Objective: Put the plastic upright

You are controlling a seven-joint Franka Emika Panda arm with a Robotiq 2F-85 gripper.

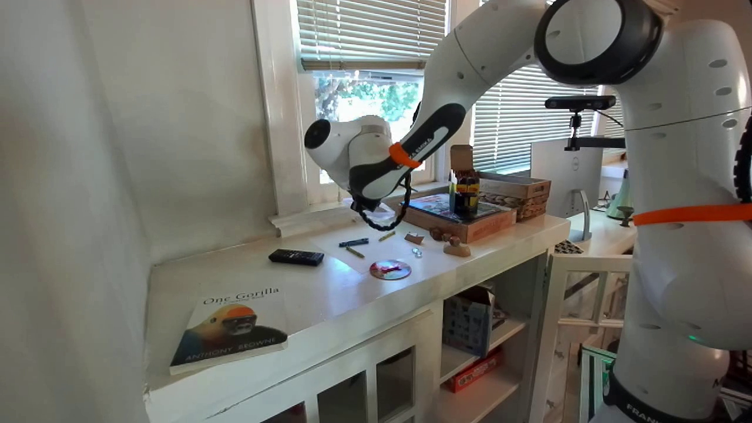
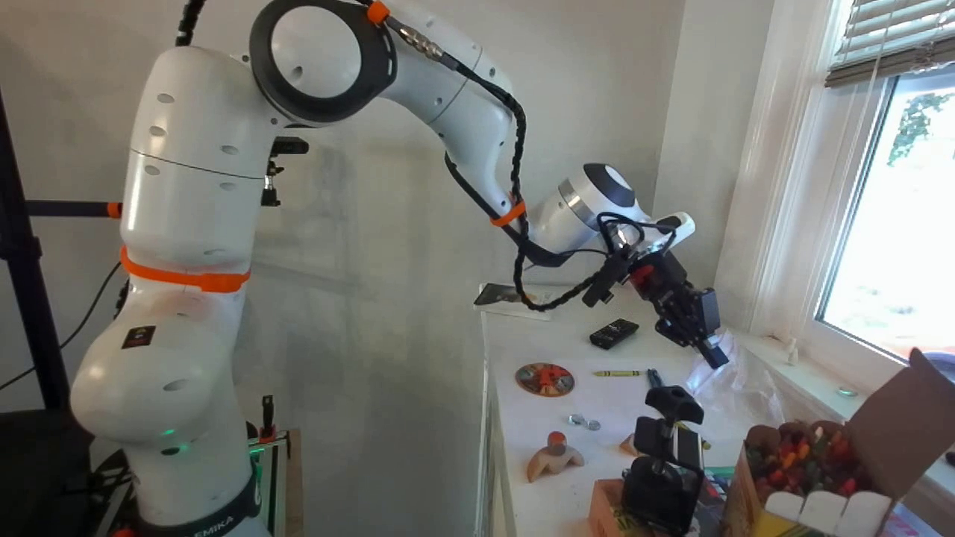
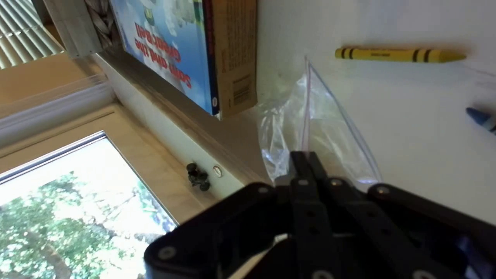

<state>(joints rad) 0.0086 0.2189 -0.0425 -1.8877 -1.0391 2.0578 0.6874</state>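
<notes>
Well, I had my gripper (image 3: 307,157) narrowed right down, both fingers together and pinching one clear zip bag (image 3: 335,131), its rim lines parting from a peak ahead of my tips. How much of its base touched the white countertop (image 1: 317,294) I couldn't tell. Just beside the bag jutted the corner of one barcoded box (image 3: 237,62), with one book, Sam and the Great Bell (image 3: 166,50), on top, so that side was tight. My open room spread the opposite way, toward three loose crayons (image 3: 399,54): two yellowish, one dark blue. Near the bag, too, ran the edge of the window sill (image 3: 164,124), bearing one round cap (image 3: 217,171) and one dark trinket (image 3: 198,177) too small to make out. Farther off, between the two exterior views, I counted one picture disc (image 2: 545,380), two glassy pieces (image 2: 575,419), one black remote control (image 2: 614,333) and one open carton (image 2: 895,432) packed with coloured tips past counting. Farthest along the countertop lay one paperback, One Gorilla (image 1: 238,329), a corner reaching the front edge. Beyond the sill, through one window (image 3: 104,162), I saw green leaves (image 3: 31,217) in bright light.
</notes>
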